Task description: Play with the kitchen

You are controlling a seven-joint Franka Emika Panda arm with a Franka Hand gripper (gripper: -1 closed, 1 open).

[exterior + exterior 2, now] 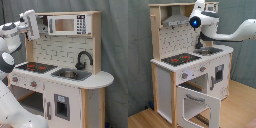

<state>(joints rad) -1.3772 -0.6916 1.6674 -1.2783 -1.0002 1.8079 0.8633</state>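
Seeing the kitchen (pixel 65 75) upright on the wood floor (pixel 235 107), long axis vertical, front facing the first exterior view's lower left. I see the sink (pixel 71 74) beside the faucet (pixel 83 59); its contents I can't make out. Oven door (pixel 198 102) hangs open in the second exterior view. Gripper (pixel 30 24) sits high by the hood (pixel 175 20); can't tell claw state.
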